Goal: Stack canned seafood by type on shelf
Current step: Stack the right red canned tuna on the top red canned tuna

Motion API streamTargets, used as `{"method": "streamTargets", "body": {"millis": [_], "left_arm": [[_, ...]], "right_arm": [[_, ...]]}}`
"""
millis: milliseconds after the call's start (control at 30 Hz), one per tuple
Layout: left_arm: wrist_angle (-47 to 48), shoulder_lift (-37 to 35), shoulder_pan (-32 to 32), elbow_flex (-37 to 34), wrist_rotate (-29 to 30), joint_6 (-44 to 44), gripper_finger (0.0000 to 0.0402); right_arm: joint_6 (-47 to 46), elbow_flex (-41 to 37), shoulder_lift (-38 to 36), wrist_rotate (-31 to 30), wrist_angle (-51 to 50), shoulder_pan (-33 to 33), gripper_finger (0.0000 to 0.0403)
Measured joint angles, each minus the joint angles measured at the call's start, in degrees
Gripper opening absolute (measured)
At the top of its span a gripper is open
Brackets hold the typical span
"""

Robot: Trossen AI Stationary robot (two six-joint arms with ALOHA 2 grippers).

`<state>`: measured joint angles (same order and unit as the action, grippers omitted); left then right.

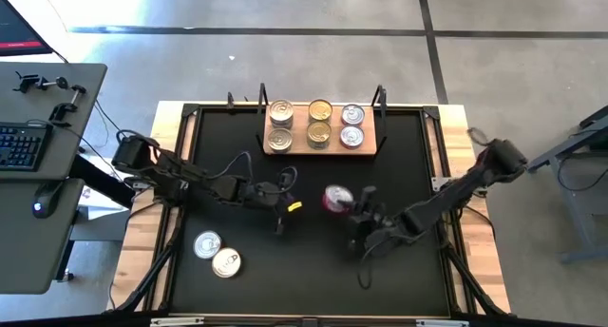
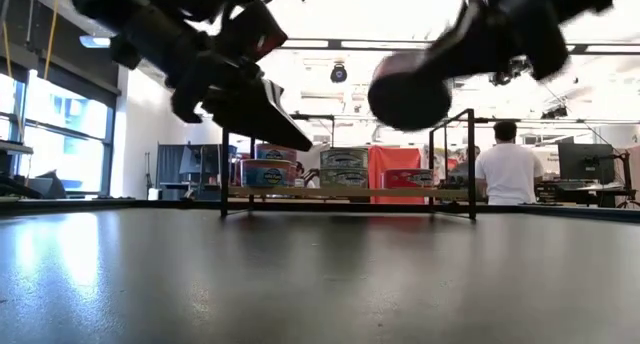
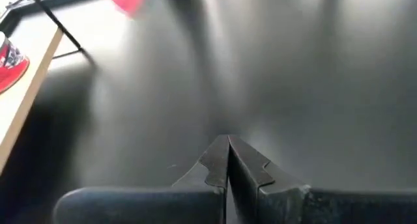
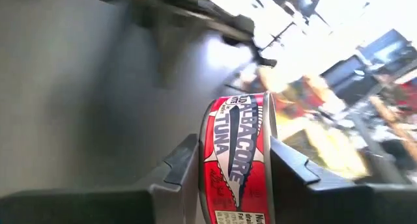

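Two grippers working over a black mat [image 1: 313, 270], right gripper [image 4: 234, 160] grasping a red tuna tin [image 4: 236, 152] near the far shelf [image 1: 323, 148], left gripper [image 3: 228, 160] hovering clenched, a person [image 2: 507, 169] sitting in the bright room beyond.

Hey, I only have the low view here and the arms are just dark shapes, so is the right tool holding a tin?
Observer: Yes. The right tool has a red-labelled tuna tin between its fingers, above the black mat near its middle.
Operator: What is on the shelf so far?
Observer: From above, the shelf shows six lids: silver lids in the left column, gold in the middle, silver on the right.
Operator: And the left tool?
Observer: The left tool is shut on nothing, over bare mat.
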<state>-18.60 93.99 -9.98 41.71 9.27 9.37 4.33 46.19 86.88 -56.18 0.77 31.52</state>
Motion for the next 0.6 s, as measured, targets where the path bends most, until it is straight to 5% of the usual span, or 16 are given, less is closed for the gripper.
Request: {"method": "streamTargets", "body": {"millis": [300,600], "left_arm": [[-15.0,0.0,-2.6,-5.9,-0.1,0.5,0.0000],[-14.3,0.0,-2.9,-6.2,-0.1,0.4,0.0000]], "right_arm": [[17.1,15.7,-3.3,5.1,-28.7,-19.2,0.0113],[36.4,14.8,-3.2,22.5,-19.6,-47.1,0.0113]]}}
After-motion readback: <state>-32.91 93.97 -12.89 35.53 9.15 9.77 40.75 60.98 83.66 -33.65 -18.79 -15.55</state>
